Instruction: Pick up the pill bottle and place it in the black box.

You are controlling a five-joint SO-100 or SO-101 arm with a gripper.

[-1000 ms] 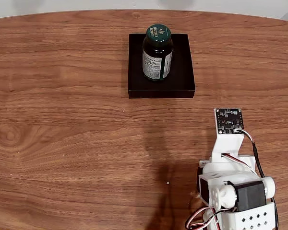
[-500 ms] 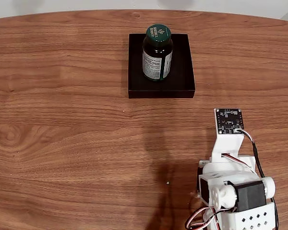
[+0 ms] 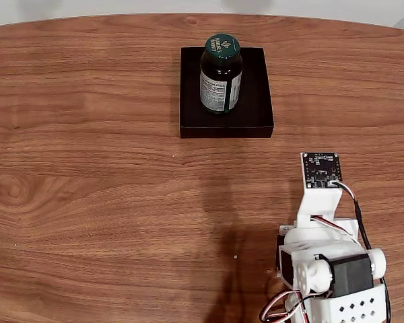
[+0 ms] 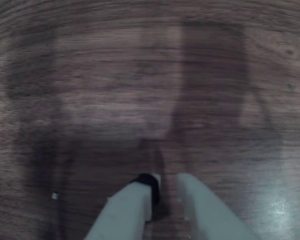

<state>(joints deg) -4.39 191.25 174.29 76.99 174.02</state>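
Bottle (image 3: 221, 74) upright inside the box (image 3: 256, 111) is what we find in the fixed view: it stands on the black floor a little left of centre, cap up, label toward the camera, and nothing touches it. Our arm (image 3: 323, 249) sits folded at the lower right of the table (image 3: 87, 202), well apart from the box. In the wrist view our gripper (image 4: 167, 185) points down at bare wood grain, its two pale fingers (image 4: 127, 210) drawn close with only a narrow gap at the tips and nothing between them; we read the jaws as together and empty, though the blur leaves a little doubt. Judging by how things lie, we take the placing step as done and the arm as parked at rest. If so, the next move calls for little: no reach toward the box, no regrasp, only a check that the bottle is steady on its base and clear of the low walls.
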